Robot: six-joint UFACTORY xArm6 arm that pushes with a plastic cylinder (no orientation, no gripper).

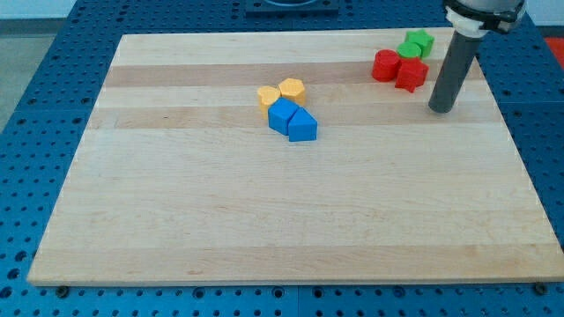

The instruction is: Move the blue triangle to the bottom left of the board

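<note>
While touching nothing, my tip (441, 109) stands beside red blocks (399, 70).

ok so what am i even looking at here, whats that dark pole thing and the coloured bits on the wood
That dark pole is the end of a robot arm. It has no claw; it only pushes things with my tip, which slides along the wooden board. One camera looks down at the board at a slant. Near the middle sit two blue blocks touching two yellow blocks. At the view's top right are two red blocks and two green blocks. My tip stands just right of the red ones. Nothing is held.
</note>
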